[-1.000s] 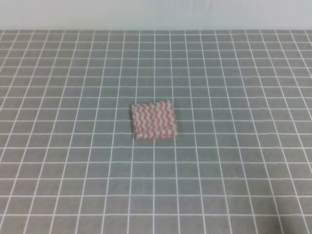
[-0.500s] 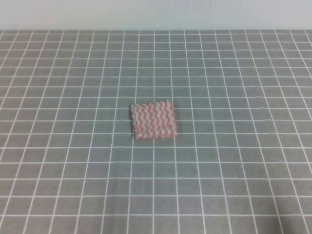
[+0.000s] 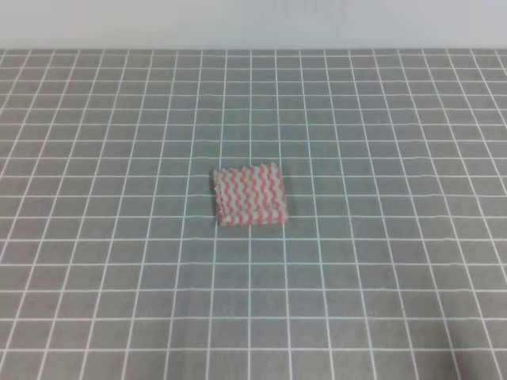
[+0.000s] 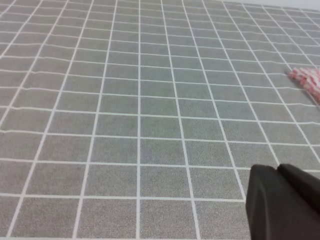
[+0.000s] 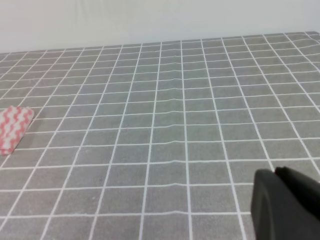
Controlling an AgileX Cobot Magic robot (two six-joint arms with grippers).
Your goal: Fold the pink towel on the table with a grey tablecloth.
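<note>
The pink towel [image 3: 250, 195] lies as a small, flat, folded rectangle in the middle of the table with a grey tablecloth [image 3: 380, 261]. Neither gripper shows in the exterior high view. In the left wrist view, the left gripper [image 4: 278, 170] is a dark shape at the bottom right. Its two fingers are pressed together with nothing between them, and a corner of the towel [image 4: 307, 79] lies far off at the right edge. The right gripper [image 5: 275, 172] looks the same at the bottom right of its view, with the towel [image 5: 12, 127] far to its left.
The grid-printed cloth stretches around the towel on every side. A pale wall [image 3: 253, 24] bounds the table's far edge. A slight ripple runs through the cloth [image 5: 170, 107] in the right wrist view.
</note>
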